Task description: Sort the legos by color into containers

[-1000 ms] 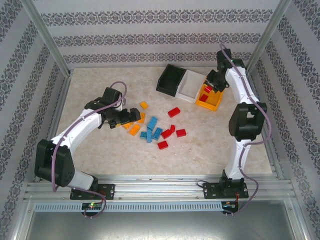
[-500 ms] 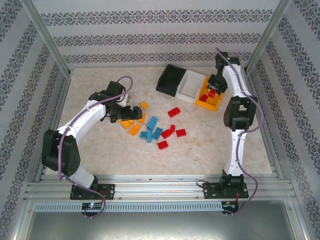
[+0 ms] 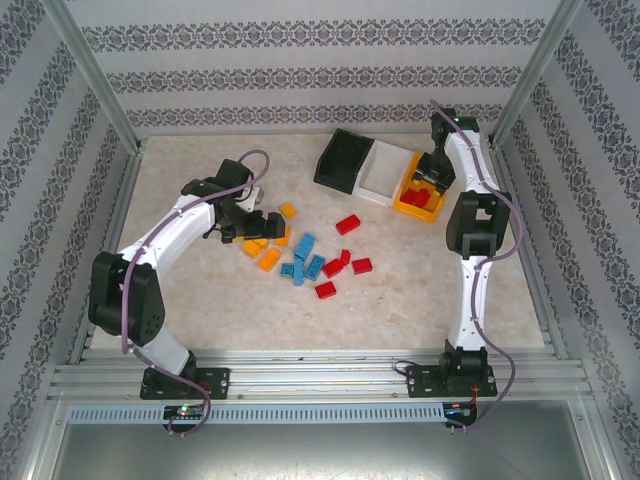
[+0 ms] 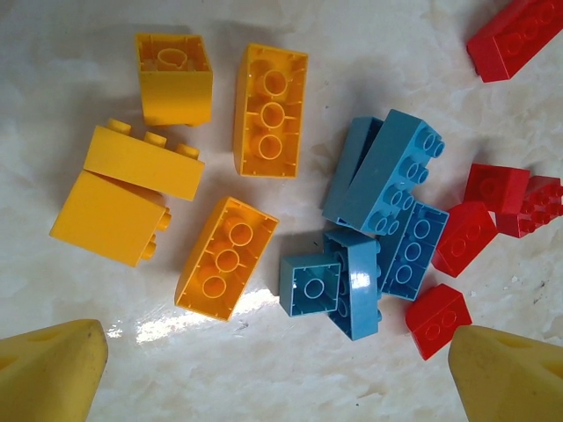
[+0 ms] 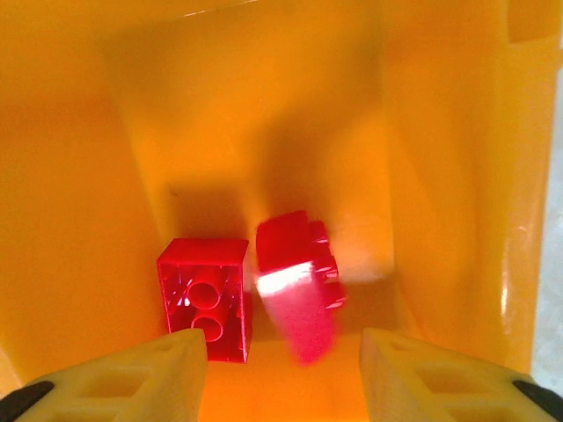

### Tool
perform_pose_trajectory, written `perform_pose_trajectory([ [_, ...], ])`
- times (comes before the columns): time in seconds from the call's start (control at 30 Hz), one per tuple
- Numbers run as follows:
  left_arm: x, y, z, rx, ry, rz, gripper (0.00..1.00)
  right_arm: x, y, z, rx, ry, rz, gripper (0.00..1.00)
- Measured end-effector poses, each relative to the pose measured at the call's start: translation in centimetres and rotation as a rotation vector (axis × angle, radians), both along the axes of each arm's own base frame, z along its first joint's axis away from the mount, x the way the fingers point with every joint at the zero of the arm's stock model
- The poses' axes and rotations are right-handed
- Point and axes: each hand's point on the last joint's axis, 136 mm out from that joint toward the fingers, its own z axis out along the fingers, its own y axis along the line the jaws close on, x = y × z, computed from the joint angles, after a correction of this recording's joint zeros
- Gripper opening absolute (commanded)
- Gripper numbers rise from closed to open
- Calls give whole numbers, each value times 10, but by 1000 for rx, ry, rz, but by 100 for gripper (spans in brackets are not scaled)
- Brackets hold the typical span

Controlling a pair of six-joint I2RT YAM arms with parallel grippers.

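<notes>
The right gripper (image 5: 283,369) hangs inside the orange bin (image 5: 97,141) with its jaws parted. A blurred red brick (image 5: 299,286) lies loose between them, beside a second red brick (image 5: 204,294) on the bin floor. A second ago those jaws were less open, higher over the bin. The left gripper (image 4: 277,360) is spread wide above orange bricks (image 4: 268,110) and blue bricks (image 4: 387,176) on the table (image 4: 264,26), having edged in over them. The white bin (image 3: 378,170) adjoins the orange one, with the black bin beyond it.
</notes>
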Motion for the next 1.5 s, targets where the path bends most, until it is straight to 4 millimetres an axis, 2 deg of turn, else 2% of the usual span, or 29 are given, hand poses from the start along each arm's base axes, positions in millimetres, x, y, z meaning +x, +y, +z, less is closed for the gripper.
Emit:
perform_pose_trajectory([
  [0.13,0,0,1,-3,-2,4,100,-2,0,1,0,1,8,56],
  [0.23,-4,1,0,-5,0,13,100,-12,1,6,3,10,16,56],
  [0.3,-7,1,1,-6,-2,15,100,-20,4,16,15,5,22,56],
  [0.4,-11,-6,5,-1,-18,-11,100,-27,9,44,36,-50,29,56],
  [0.53,-17,-27,8,18,-41,-85,100,-43,31,83,90,-147,62,57],
  [0.63,-12,-41,11,14,-62,-109,100,-62,70,91,144,-165,112,64],
  [0.7,-6,-44,11,5,-73,-99,100,-76,106,83,183,-139,155,67],
  [0.77,-2,-46,11,-1,-79,-84,100,-91,146,64,214,-95,200,70],
  [0.83,0,-47,11,-7,-82,-70,100,-104,176,46,229,-49,224,73],
  [0.93,2,-47,11,-12,-90,-57,100,-112,204,28,241,-13,212,74],
  [1.0,-3,-43,7,-6,-84,-50,100,-108,213,19,248,-5,182,74],
  [1.13,-18,-32,1,19,-74,-39,100,-99,217,-6,256,26,85,74],
  [1.37,-33,-18,9,47,-104,-25,100,-94,221,-43,256,79,-30,73],
  [1.5,-34,-15,10,62,-111,-32,100,-87,226,-49,266,73,-54,72],
])
